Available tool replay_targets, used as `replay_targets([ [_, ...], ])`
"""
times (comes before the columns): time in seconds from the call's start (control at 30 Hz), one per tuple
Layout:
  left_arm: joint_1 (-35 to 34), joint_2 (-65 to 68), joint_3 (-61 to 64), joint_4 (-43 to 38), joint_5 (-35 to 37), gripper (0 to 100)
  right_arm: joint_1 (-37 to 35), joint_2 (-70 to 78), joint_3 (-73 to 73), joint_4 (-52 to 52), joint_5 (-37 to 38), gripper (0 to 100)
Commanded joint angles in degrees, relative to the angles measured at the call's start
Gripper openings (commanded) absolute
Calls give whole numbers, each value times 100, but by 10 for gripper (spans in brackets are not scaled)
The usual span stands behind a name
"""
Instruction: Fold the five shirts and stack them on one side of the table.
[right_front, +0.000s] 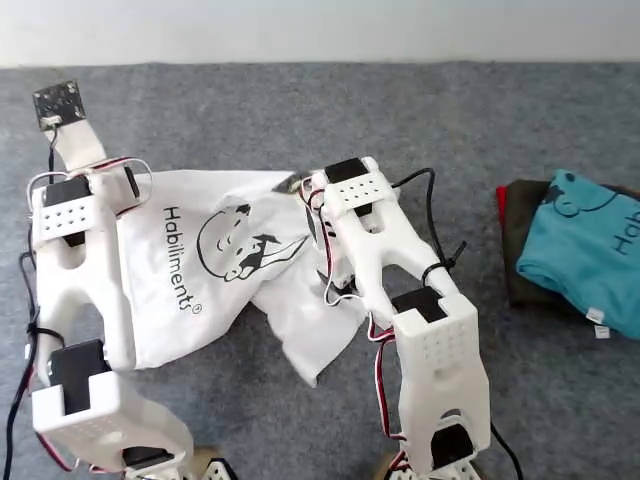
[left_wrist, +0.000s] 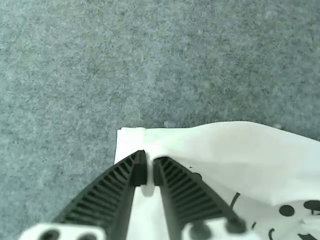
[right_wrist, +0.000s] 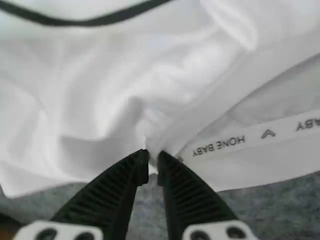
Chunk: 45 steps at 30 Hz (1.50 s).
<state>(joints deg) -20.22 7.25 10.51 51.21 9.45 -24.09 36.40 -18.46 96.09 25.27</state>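
The shirt (right_front: 180, 300) is spread centre-left on the worktop (right_front: 450, 120), its upper-left corner clamped by the left tool (left_wrist: 148, 172) and its bunched right side by the right tool (right_wrist: 152, 162). Both grips should be moved level and together.

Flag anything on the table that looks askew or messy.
The white shirt lies rumpled, and its side nearer the teal shirt is bunched into creases. The teal shirt itself sits crooked on the dark shirts beneath it.
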Motion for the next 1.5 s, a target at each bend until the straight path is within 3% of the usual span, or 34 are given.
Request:
replay_targets([
  [0.0, -79, -123, -22, 246, -70, 13, 31, -180, 158, 664, 396, 11],
  [0.07, -237, -123, -22, 281, -273, 13, 92, -620, 466, 681, 554, 9],
  [0.23, -800, -440, 92, 352, -774, 13, 400, -2237, 2549, 673, 1749, 9],
  [0.37, -1064, -1029, 295, 484, -1565, 13, 1429, -3442, 4123, 664, 2716, 9],
  [0.53, -1099, -1987, 673, 703, -1837, 13, 2941, -4400, 4677, 681, 3947, 9],
  [0.67, -765, -2857, 857, 1002, -1837, 13, 3152, -4646, 4642, 673, 4035, 29],
  [0.83, -9, -3332, 1253, 642, -1811, 13, 2325, -4971, 3789, 664, 3218, 166],
  [1.07, 149, -2541, 1596, -246, -1055, 13, -286, -4558, 2523, 453, 1873, 190],
  [1.3, 105, -2268, 1604, -273, -932, 13, -936, -2941, 2365, -1279, 1451, 193],
  [1.47, 105, -2242, 1622, -273, -941, 13, -1341, -2000, 1829, -1473, 1363, 190],
])
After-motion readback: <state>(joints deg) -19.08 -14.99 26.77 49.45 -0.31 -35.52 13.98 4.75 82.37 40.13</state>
